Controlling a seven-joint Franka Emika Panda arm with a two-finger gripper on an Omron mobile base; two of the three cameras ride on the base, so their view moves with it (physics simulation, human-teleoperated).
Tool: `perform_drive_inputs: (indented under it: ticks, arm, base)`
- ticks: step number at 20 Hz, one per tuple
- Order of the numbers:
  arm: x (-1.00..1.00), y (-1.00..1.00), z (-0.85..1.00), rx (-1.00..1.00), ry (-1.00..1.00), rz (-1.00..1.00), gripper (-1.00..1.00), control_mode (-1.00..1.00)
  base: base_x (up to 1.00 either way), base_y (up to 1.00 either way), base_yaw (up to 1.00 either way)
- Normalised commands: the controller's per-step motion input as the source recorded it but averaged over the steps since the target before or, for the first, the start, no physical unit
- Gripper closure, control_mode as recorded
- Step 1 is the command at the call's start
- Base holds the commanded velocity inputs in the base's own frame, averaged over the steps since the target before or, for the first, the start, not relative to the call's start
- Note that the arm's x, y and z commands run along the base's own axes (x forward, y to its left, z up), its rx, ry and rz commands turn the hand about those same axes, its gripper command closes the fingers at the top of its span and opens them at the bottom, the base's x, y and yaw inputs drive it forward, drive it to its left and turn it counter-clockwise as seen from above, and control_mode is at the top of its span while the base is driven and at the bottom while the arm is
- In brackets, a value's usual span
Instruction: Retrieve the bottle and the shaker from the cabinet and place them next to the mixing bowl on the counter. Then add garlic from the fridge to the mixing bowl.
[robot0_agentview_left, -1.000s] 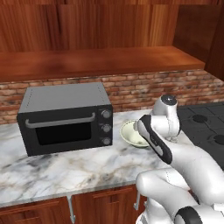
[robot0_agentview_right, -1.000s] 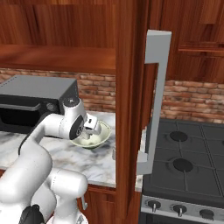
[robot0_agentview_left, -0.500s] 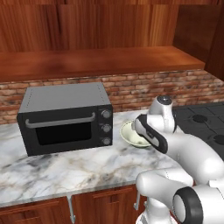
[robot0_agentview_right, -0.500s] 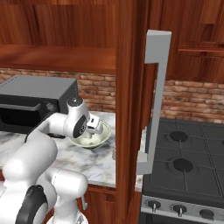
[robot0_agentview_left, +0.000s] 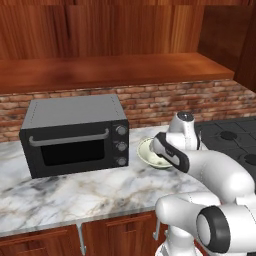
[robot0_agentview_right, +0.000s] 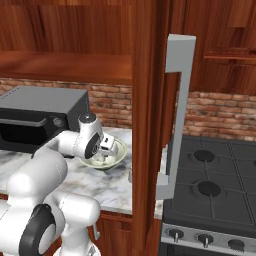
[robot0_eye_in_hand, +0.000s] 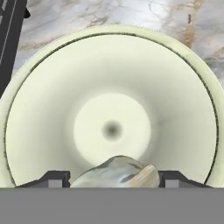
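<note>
- You are hovering the gripper (robot0_eye_in_hand: 113, 177) right over the mixing bowl (robot0_eye_in_hand: 109, 109), which is sitting on the marble counter (robot0_agentview_left: 75, 190) just beside the toaster oven (robot0_agentview_left: 75, 132).
- You are gripping a garlic bulb (robot0_eye_in_hand: 116, 171) between the two fingertips (robot0_eye_in_hand: 52, 178), with the jaws clenched on it above the bowl's inside.
- The bowl is looking bare inside, so the garlic is not yet dropped in.
- You are working on what I judge to be the last step; only the release is left.
- I cannot tell whether the bottle and shaker are standing by the bowl; the arm is covering much of that spot.
</note>
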Motion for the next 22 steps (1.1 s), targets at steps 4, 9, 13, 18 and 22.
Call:
perform_drive_inputs:
  ticks: [4, 9, 13, 18, 22]
  arm:
    - [0.00, 0.00, -0.24, 0.00, 0.02, 0.00, 1.00, -1.00]
    - [0.00, 0.00, -0.14, 0.00, 0.01, 0.00, -1.00, -1.00]
    - [0.00, 0.00, 0.00, 0.00, 0.00, 0.00, -1.00, -1.00]
    - [0.00, 0.00, 0.00, 0.00, 0.00, 0.00, -1.00, -1.00]
    - [0.01, 0.00, 0.00, 0.00, 0.00, 0.00, -1.00, -1.00]
  base:
    - [0.00, 0.00, 0.00]
    - [0.00, 0.00, 0.00]
    - [0.00, 0.00, 0.00]
    - [0.00, 0.00, 0.00]
    - [0.00, 0.00, 0.00]
